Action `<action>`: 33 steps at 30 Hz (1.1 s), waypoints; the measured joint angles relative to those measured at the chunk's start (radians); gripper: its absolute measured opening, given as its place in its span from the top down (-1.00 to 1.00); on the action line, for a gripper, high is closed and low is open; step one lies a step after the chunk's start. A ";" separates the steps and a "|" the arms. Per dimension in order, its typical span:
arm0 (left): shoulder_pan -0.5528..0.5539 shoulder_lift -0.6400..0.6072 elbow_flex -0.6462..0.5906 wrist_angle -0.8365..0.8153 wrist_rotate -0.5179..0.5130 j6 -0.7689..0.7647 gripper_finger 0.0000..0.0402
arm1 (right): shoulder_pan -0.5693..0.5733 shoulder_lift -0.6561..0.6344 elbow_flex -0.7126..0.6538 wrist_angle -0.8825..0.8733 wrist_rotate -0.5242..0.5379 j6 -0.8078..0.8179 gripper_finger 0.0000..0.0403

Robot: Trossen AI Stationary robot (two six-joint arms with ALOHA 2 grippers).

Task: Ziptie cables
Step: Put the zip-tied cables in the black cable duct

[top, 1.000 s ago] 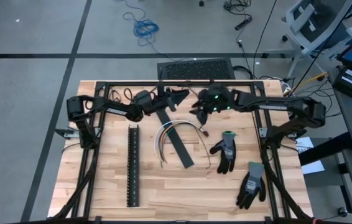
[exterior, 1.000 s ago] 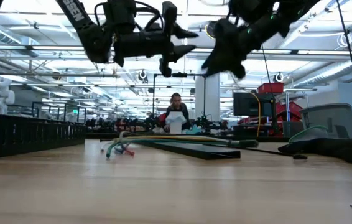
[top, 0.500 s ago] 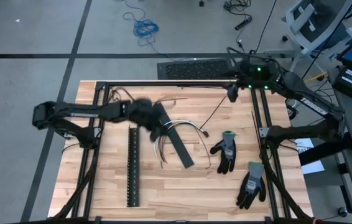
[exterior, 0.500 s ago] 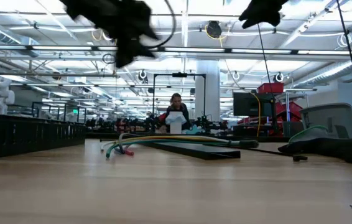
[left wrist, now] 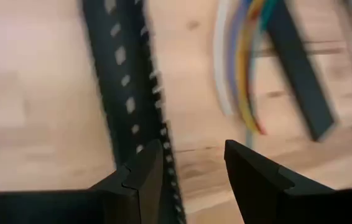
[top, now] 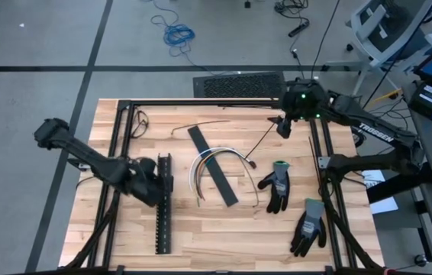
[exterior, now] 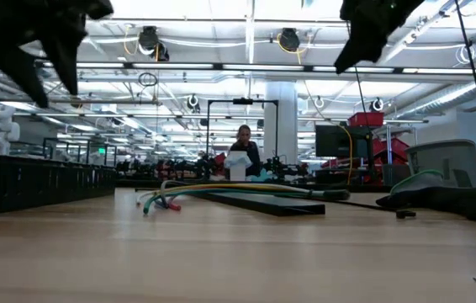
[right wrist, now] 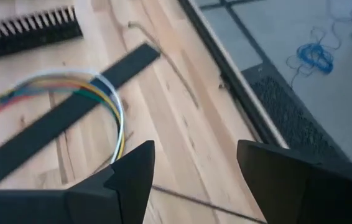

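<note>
The cables [top: 198,164] are a curved bundle of coloured wires lying on the middle of the table, partly across a flat black strip [top: 214,169]. They also show in the low view [exterior: 221,188], the left wrist view [left wrist: 244,74] and the right wrist view [right wrist: 95,93]. My left gripper [top: 159,183] [left wrist: 191,165] is open and hangs above the far end of the black slotted strip [top: 163,218] [left wrist: 126,81], left of the cables. My right gripper [top: 283,126] [right wrist: 194,162] is open, held high near the table's far right corner.
Two grey-and-black gloves [top: 276,186] [top: 307,226] lie right of the cables. Thin dark strands [top: 201,124] [top: 262,140] lie on the far part of the table. The black frame rails [top: 201,101] border the table. A person [exterior: 240,156] shows in the room beyond.
My left gripper has swung from the far middle of the table toward the near left, ending over the slotted strip's far end. My right gripper has pulled away from the table's middle to the far right corner. The things on the table have stayed where they were.
</note>
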 joint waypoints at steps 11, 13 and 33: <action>-0.017 0.199 0.000 -0.065 0.181 -0.169 0.16 | 0.000 0.002 -0.045 0.060 -0.053 -0.002 -0.10; -0.012 0.221 0.000 -0.059 0.177 -0.170 0.16 | 0.000 0.002 -0.045 0.072 -0.054 -0.002 -0.10; 0.015 0.281 -0.001 0.008 0.049 0.070 0.97 | -0.001 -0.111 -0.045 0.120 -0.041 0.033 -0.10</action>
